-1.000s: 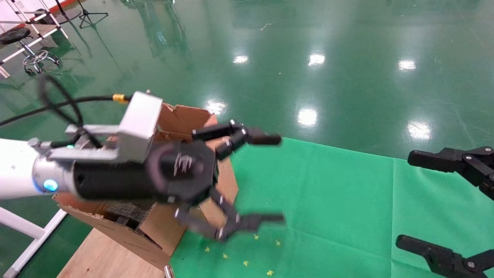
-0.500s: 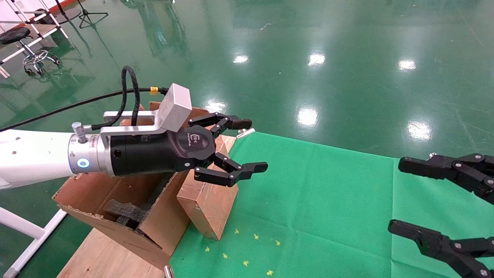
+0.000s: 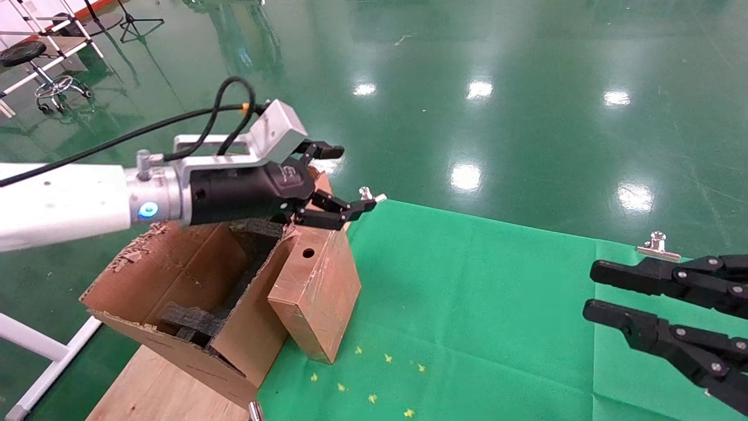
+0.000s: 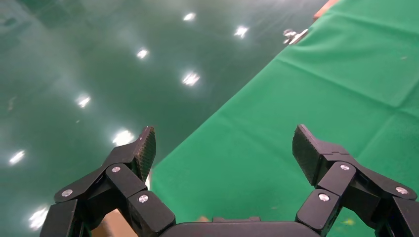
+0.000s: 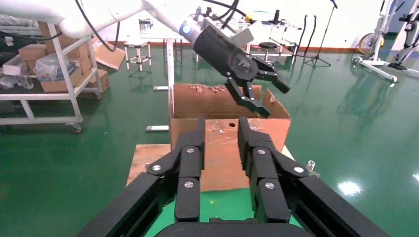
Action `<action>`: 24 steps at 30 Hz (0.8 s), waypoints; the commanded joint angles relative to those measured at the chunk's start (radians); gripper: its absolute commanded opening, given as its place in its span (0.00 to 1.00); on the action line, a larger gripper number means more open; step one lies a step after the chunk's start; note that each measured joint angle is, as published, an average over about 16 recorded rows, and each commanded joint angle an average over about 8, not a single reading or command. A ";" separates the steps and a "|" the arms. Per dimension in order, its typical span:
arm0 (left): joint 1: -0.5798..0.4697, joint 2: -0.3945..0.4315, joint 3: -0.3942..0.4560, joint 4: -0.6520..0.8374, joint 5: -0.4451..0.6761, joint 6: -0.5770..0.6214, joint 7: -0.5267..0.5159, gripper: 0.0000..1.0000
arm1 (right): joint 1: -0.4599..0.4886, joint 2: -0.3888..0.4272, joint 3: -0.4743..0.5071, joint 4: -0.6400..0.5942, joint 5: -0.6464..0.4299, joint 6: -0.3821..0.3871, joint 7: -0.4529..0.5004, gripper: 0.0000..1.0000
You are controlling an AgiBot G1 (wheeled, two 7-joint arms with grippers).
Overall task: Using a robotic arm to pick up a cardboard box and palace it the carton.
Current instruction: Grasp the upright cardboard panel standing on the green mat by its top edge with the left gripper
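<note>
The right hand (image 3: 608,289) waits nearest the robot, far to the right of the big carton (image 3: 175,292), above the green cloth (image 3: 497,327). Its fingers are a little apart and hold nothing.

The cardboard box (image 3: 315,292) stands on the table beside the carton. It leans on the carton's right wall and touches it. It is not inside yet. The box is flat like a thick book. Its long side tips up from the cloth toward the carton, and the thin top edge with the little round hole (image 3: 308,253) faces up.

It looks stiff and light, and the brown sides look smooth, so it may slip. A good place to grab is across the thin top edge, near the hole.

Just above that edge, over the carton's far corner, hangs the left hand (image 3: 339,178) of the robotic arm (image 3: 64,199). Its fingers are spread wide and empty.
</note>
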 commanded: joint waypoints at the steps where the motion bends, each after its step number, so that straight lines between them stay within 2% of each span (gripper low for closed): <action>1: -0.029 0.009 0.021 -0.004 0.059 -0.017 -0.046 1.00 | 0.000 0.000 0.000 0.000 0.000 0.000 0.000 0.00; 4: -0.087 0.025 0.061 0.003 0.156 0.018 -0.171 1.00 | 0.000 0.000 0.000 0.000 0.000 0.000 0.000 0.00; 8: -0.174 0.053 0.116 0.015 0.275 0.110 -0.390 1.00 | 0.000 0.000 0.000 0.000 0.000 0.000 0.000 0.00; 16: -0.360 0.146 0.237 0.054 0.480 0.412 -0.833 1.00 | 0.000 0.000 0.000 0.000 0.000 0.000 0.000 0.00; 20: -0.423 0.191 0.290 0.080 0.511 0.506 -0.947 1.00 | 0.000 0.000 0.000 0.000 0.000 0.000 0.000 0.00; 24: -0.446 0.198 0.327 0.113 0.458 0.519 -0.972 1.00 | 0.000 0.000 0.000 0.000 0.000 0.000 0.000 0.00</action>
